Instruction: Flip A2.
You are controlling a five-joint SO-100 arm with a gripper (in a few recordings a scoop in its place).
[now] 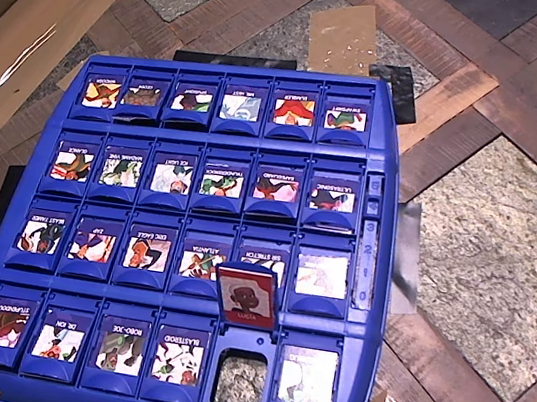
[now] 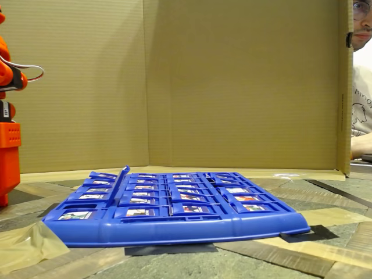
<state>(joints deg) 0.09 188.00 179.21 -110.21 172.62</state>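
Observation:
A2 (image 1: 122, 346) lies flat in the row nearest the bottom of the overhead view, third from the left. Its face-up side reads "ROBO-JOE" and shows a colourful character. Two slots to its right, a tile (image 1: 246, 297) stands upright, showing a red side with a darker, black-haired face; the slot (image 1: 242, 381) below it is bare. In the fixed view that raised tile (image 2: 118, 185) sticks up at the board's left. The arm's orange body (image 2: 9, 151) stands at the left edge of the fixed view, away from the board.
The blue game board (image 1: 366, 276) holds several rows of flat tiles and is taped to a patterned floor. A cardboard wall (image 2: 232, 87) stands behind it. A person (image 2: 361, 87) sits behind the wall's right end. Tape (image 2: 29, 244) lies at the front left.

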